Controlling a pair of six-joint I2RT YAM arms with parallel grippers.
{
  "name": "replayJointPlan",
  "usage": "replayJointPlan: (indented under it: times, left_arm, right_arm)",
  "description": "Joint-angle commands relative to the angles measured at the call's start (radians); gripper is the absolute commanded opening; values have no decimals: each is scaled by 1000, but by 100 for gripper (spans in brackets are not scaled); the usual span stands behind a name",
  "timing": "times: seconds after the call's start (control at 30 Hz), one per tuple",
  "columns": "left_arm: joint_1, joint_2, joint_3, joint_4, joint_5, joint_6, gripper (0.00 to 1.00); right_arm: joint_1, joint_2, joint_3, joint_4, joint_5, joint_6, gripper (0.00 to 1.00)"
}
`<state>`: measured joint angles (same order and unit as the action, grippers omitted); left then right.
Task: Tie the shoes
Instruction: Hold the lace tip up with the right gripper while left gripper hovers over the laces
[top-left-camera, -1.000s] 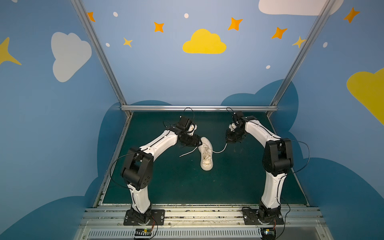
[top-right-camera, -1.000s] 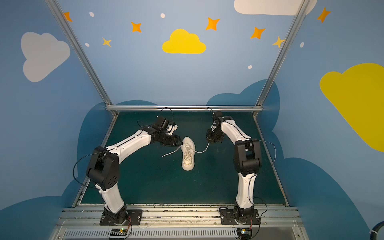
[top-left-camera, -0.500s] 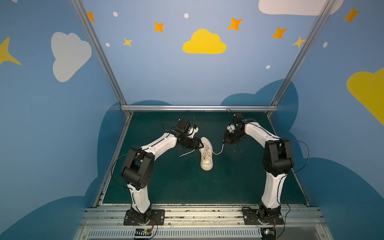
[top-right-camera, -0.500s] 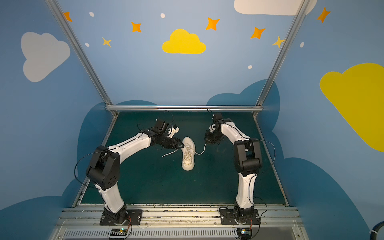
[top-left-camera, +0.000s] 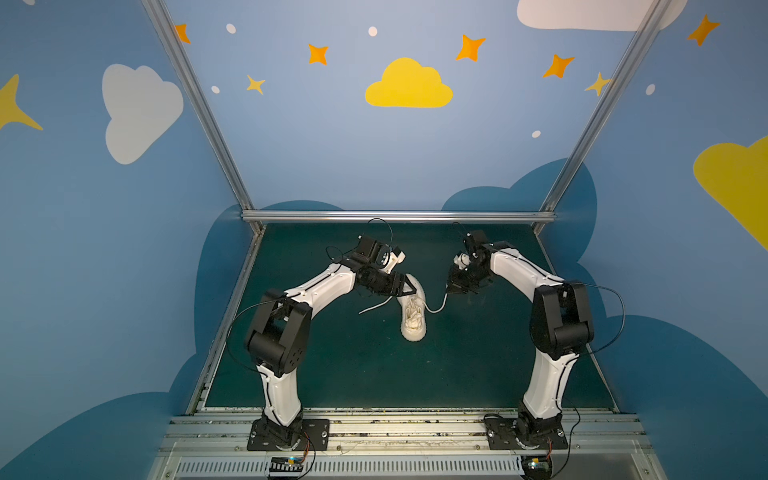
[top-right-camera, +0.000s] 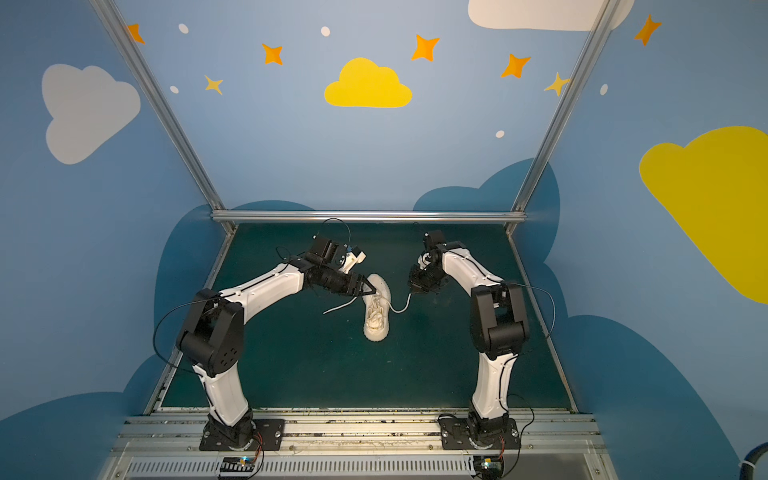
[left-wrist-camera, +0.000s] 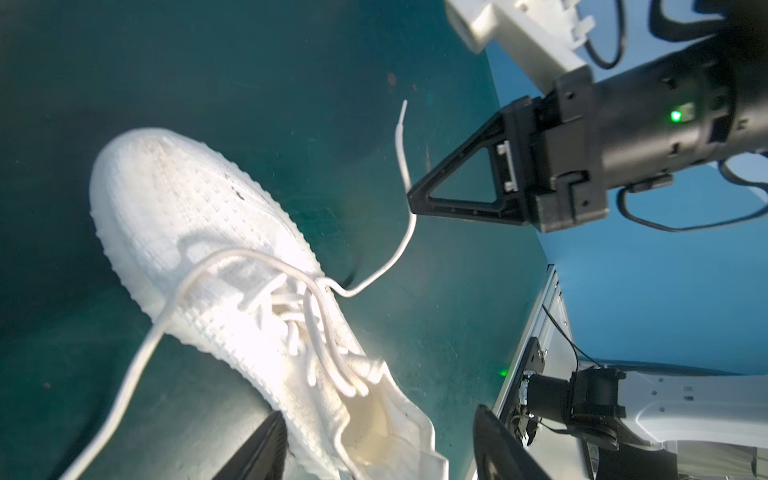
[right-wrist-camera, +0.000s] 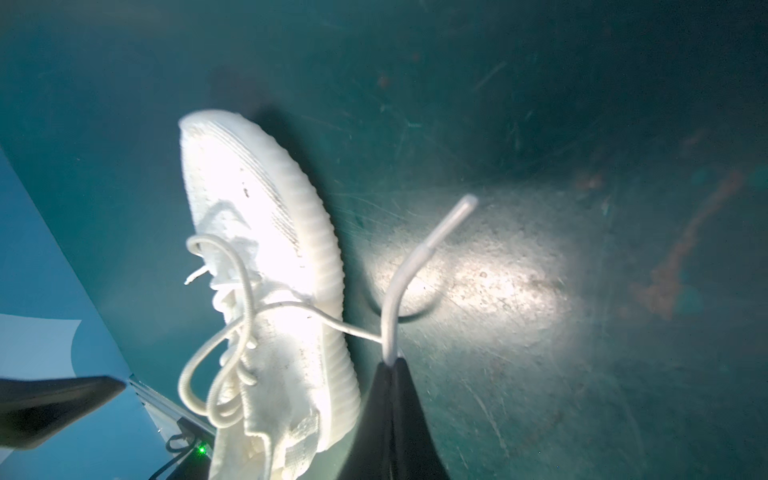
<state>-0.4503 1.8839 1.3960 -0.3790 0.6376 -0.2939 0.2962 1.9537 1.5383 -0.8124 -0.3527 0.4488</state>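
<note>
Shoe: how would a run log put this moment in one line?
sneaker: on mat, no bow | right claw: shut on lace end | left claw: open, empty, by heel | other lace: loose

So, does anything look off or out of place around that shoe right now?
Nothing damaged. The sneaker is untied: a loose lace trails across the mat, and the second lace is pinched in the right hand. The mat also shows rusty smears.
</note>
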Motion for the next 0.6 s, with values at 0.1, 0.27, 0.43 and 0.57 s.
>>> replayJointPlan:
  times: [0.1, 0.27, 0.43, 0.57]
  left_arm:
    - [16, 28, 21, -1, 28, 35, 68]
    - [22, 53, 26, 3, 57, 16, 62]
    - [22, 107, 61, 16, 98, -14, 49]
    - [23, 156, 108, -22, 110, -25, 44]
  right_arm:
    - [10, -32, 0, -25, 92, 34, 0]
    - [16, -38, 12, -41, 113, 21, 0]
    - [21, -24, 19, -33, 82, 16, 0]
    - [27, -17, 45, -37, 78, 13, 0]
